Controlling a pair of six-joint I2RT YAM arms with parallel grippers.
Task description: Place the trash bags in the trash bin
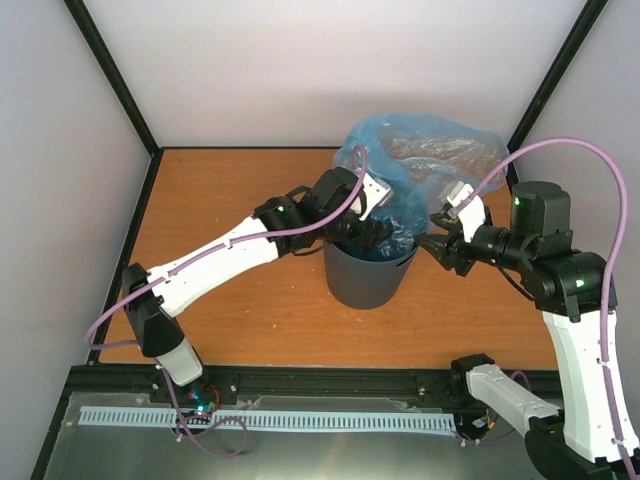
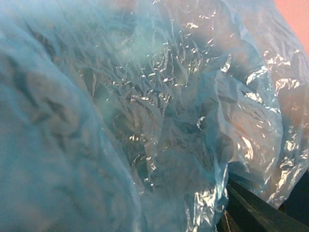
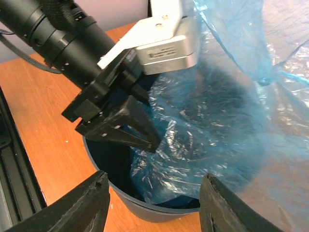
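Observation:
The dark grey trash bin (image 1: 365, 280) stands upright in the middle of the table. The light-blue trash bag (image 1: 425, 155) billows above and behind it, with its lower part hanging inside the bin. My left gripper (image 1: 378, 237) reaches down into the bin's mouth. In the right wrist view its fingers (image 3: 120, 125) are open against a fold of the bag (image 3: 217, 121). The bag (image 2: 145, 121) fills the left wrist view and hides the fingers there. My right gripper (image 1: 438, 245) is open and empty beside the bin's right rim.
The bin stands on an orange wooden table (image 1: 230, 200) enclosed by pale walls and black corner posts (image 1: 115, 75). A black rail (image 1: 300, 380) runs along the near edge. A dark edge (image 2: 260, 212) shows at the bottom right of the left wrist view.

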